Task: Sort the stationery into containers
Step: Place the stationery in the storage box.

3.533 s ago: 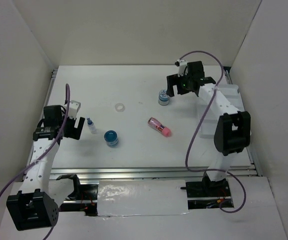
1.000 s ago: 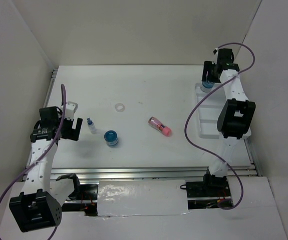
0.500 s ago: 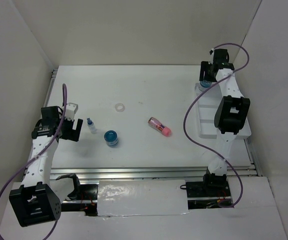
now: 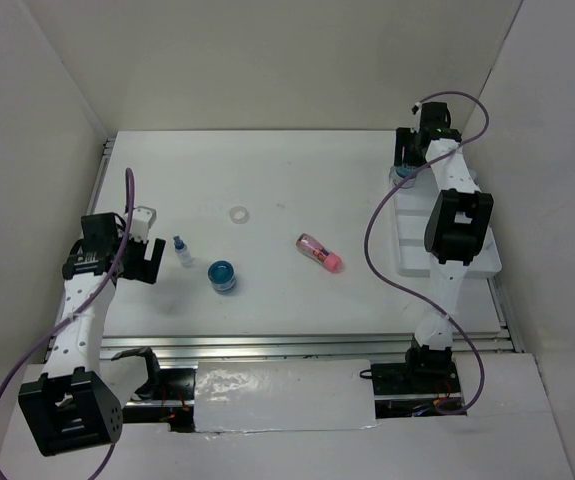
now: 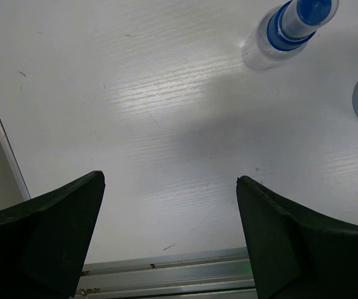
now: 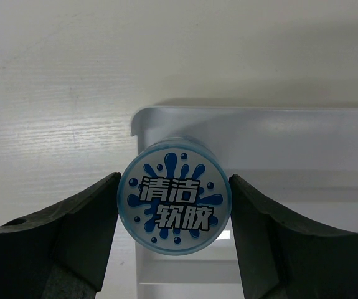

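Note:
My right gripper (image 6: 174,182) is shut on a round blue pot (image 6: 174,204) with a printed lid. It holds the pot just above the far left corner of the white compartment tray (image 6: 259,140). From above, that pot (image 4: 404,172) sits under the right wrist at the tray (image 4: 414,243). My left gripper (image 5: 169,212) stands open over bare table, nothing between its fingers. A tiny blue-capped white bottle (image 5: 287,28) lies just beyond it, also visible from above (image 4: 182,250). A second blue pot (image 4: 222,275), a pink tube (image 4: 318,253) and a translucent ring (image 4: 238,214) lie mid-table.
An aluminium rail (image 5: 166,286) runs along the table's near edge, just below my left fingers. White walls enclose the table on the left, back and right. Purple cables (image 4: 382,225) loop from both arms.
The right arm has carried the blue pot from mid-table over to the tray's far left corner, shifting slightly left in the last second. The left arm has barely moved.

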Tool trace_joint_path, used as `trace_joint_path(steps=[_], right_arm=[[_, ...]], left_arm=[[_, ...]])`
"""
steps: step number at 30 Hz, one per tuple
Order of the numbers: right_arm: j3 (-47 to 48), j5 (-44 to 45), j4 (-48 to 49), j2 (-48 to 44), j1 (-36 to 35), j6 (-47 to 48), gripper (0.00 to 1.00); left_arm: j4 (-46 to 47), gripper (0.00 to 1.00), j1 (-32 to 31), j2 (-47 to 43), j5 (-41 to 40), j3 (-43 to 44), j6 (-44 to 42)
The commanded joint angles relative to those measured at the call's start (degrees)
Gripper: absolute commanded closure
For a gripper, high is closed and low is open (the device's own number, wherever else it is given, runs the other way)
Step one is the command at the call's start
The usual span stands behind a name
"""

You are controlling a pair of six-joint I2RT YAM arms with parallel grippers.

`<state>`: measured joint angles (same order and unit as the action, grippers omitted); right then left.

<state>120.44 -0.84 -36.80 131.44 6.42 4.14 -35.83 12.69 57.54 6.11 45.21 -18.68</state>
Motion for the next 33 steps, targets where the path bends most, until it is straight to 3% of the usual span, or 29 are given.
trace_joint_path(steps=[1, 3, 10, 25, 33], right_arm=[[2.52, 0.67, 1.73, 0.66, -0.53, 1.31, 0.5], [2.34, 0.67, 1.99, 1.1, -0.44, 1.75, 0.51], [3.66, 1.37, 2.43, 0.67, -0.26, 1.48, 0.73], [5.5, 0.05, 1.82, 2.15, 0.09, 0.43, 0.71], [5.5, 0.67, 1.82, 4.35, 0.18, 0.6, 0.59]], left_arm=[[-0.29, 0.01, 0.32, -1.38, 1.53, 1.55, -1.45], [-0.46, 0.01, 0.23, -1.55, 1.8, 1.63, -1.71], [-0.9, 0.01, 0.41, -2.08, 1.01, 1.46, -2.06], [-0.73, 0.01, 0.41, -0.5, 2.06, 1.81, -1.98], [-0.73, 0.01, 0.32, -0.85, 2.68, 1.2, -2.15]])
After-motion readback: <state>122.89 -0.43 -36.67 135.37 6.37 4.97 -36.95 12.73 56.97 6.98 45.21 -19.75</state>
